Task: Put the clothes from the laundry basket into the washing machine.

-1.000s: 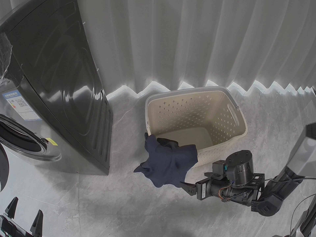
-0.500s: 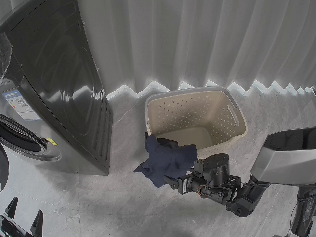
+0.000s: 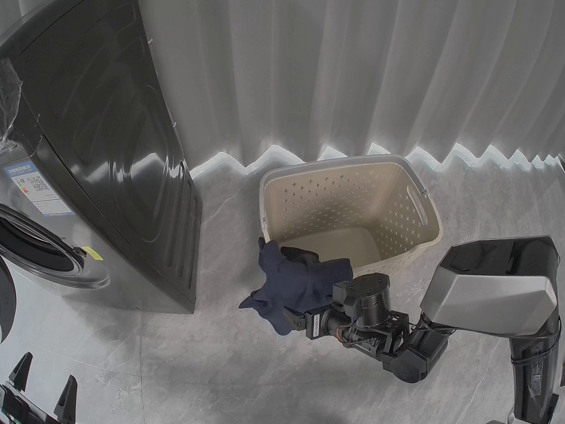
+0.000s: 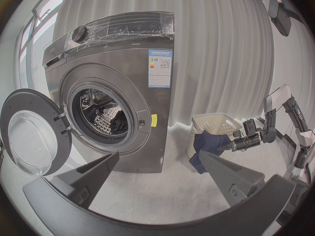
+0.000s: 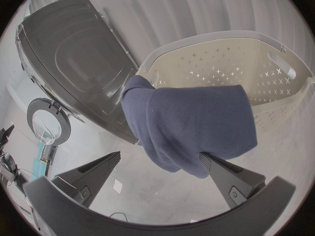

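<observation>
1 navy garment (image 3: 300, 284) hangs over the near left corner of the laundry basket (image 3: 353, 163), with most of its cloth draped down the outside wall toward the floor (image 3: 206, 354). The basket stands on the floor just in front of the white curtain (image 3: 353, 60), beside the washing machine (image 3: 106, 148) but apart from it.

My right gripper (image 3: 292, 319) sits low at the garment's hanging lower edge, pointing toward the machine. Its 2 fingers are spread wide and grasp nothing. From my right wrist, the cloth (image 5: 190, 122) fills the space ahead of this gripper (image 5: 159, 159) and its bottom fold overlaps 1 fingertip; I cannot tell whether the two touch. The basket's star-punched wall (image 5: 229, 63) rises behind the garment.

My left gripper (image 3: 47, 378) is near the front of the machine, well apart from the basket, released with both fingers splayed. From my left wrist, this gripper (image 4: 158, 155) faces the machine (image 4: 131, 69), whose round door (image 4: 31, 131) is swung fully open. 1 dark garment (image 4: 118, 123) lies inside the drum.
</observation>
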You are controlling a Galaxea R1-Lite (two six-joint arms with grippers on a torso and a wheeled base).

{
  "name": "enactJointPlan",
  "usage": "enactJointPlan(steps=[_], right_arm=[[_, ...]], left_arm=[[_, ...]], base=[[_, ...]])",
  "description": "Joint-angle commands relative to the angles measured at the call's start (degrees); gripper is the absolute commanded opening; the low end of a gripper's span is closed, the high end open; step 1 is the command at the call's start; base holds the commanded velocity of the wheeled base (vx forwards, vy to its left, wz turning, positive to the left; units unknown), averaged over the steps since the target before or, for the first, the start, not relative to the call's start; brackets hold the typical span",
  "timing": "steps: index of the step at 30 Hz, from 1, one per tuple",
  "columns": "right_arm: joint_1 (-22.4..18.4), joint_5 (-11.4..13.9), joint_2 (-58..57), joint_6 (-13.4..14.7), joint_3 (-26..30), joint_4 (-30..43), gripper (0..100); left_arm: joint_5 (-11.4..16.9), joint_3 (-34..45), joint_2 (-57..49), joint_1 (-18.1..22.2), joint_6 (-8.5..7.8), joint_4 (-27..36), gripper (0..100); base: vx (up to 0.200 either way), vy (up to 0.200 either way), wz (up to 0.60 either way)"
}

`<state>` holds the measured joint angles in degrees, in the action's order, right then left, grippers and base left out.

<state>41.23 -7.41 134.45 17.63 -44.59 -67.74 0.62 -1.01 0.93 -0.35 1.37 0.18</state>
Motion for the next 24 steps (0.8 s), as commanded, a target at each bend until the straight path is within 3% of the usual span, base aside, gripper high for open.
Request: enactJointPlan(steps=[1,7,20,21,24], right_arm=[[-0.18,-0.06,1.34,0.04,-1.11,-0.02,100],[-0.62,-1.55,2.92,-0.05,-3.04,-1.43,100],[-1.06,-1.55,4.24,-0.05,-5.24,-2.57,100],[-0.97,-1.55,4.24,-0.05,-5.15,-3.18,0],[-0.62,-1.55,4.24,-0.05,-4.8,-3.36,0]], left_arm=[[-0.01,1.01,-0.93,0.0,0.04,-0.01,100],[-0.01,1.01,-0.93,0.0,0.04,-0.01,100],[-0.01,1.01,-0.93,0.0,0.04,-0.01,100],[-0.01,1.01,-0.93,0.0,0.04,-0.01,100],[-0.09,1.01,-0.93,0.0,0.04,-0.01,100]], base=[[0.0,0.0,0.0],[0.0,0.0,0.0],[0.0,0.0,0.0],[0.0,0.0,0.0],[0.0,0.0,0.0]])
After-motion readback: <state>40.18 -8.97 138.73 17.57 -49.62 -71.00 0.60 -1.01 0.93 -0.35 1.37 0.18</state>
